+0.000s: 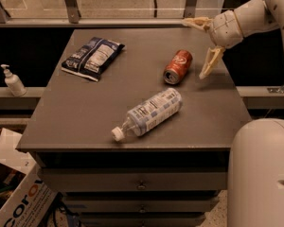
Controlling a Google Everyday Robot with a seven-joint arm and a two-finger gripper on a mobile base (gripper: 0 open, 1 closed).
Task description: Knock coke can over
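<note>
Coke can (pixel 177 66) lies on its side on the right-rear part of the counter (pixel 85 117), silver end facing front. Claw (pixel 194 48) hangs just right of it, spread wide, grasping nothing, with the lower finger near the can but apart from it. Knock step looks done, so the task reads as complete. Next move, my guess: lift the claw up and away without rolling the can toward the plastic bottle (pixel 149 113) lying nearer the front edge.
</note>
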